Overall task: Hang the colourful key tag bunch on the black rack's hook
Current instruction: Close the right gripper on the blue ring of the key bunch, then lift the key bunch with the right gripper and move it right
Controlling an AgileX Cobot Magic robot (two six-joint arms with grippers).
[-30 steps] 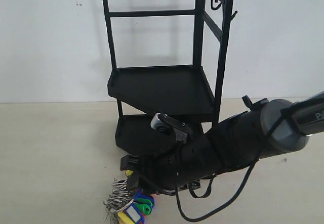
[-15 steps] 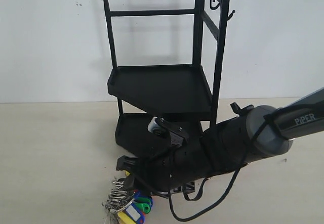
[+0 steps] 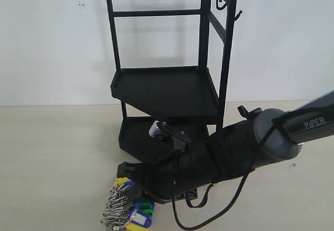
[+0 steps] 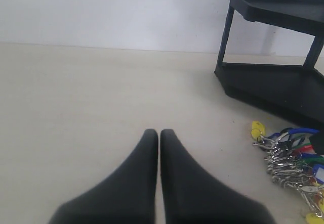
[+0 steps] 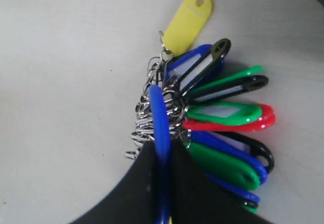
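Note:
The colourful key tag bunch [image 3: 127, 210] lies on the beige table in front of the black rack [image 3: 167, 90]. Its tags fan out in the right wrist view as the bunch [image 5: 217, 118], with silver rings beside them. My right gripper [image 5: 163, 148] is shut on the blue loop [image 5: 158, 110], low over the table, reaching in from the right as the gripper [image 3: 130, 180]. The hook [image 3: 223, 3] hangs from the rack's top side rail, far above. My left gripper [image 4: 159, 132] is shut and empty, left of the bunch [image 4: 291, 153].
A second black prong [image 3: 240, 15] sticks out of the rack's right post. The rack's lower tray [image 4: 273, 82] sits just behind the bunch. A white wall stands behind the table. My right arm's cable [image 3: 209, 215] loops onto the table.
My right arm has sunk and shifted slightly left. The bunch has slid a little left and fanned out, with the blue loop now showing at the gripper's tip.

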